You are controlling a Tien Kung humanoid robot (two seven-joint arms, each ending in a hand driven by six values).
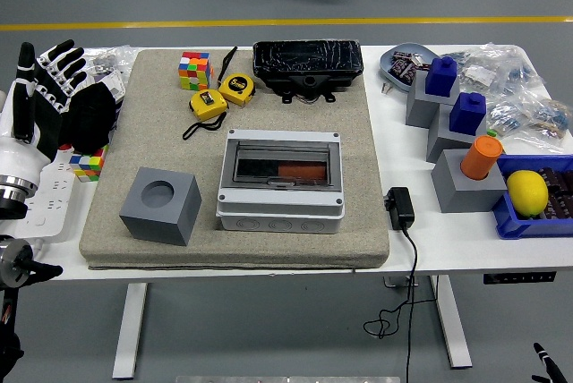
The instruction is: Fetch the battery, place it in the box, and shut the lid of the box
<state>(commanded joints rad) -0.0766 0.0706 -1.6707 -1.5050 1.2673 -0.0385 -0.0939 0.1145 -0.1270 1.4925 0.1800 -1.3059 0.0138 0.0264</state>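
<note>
Left hand hangs at the table's left edge, fingers spread and holding nothing. On the grey mat sits the box, pale grey, its clear lid shut flat; through the lid an orange-red battery shows, lying inside on the right. Beside the box stands a grey cube with a round hole; behind it lie two yellow tape measures and a black tray.

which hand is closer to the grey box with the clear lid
Left. The left hand is raised at the table's left edge, fingers spread and empty, well to the left of the grey box on the mat. The right hand just shows at the bottom-right corner of the view.
</note>
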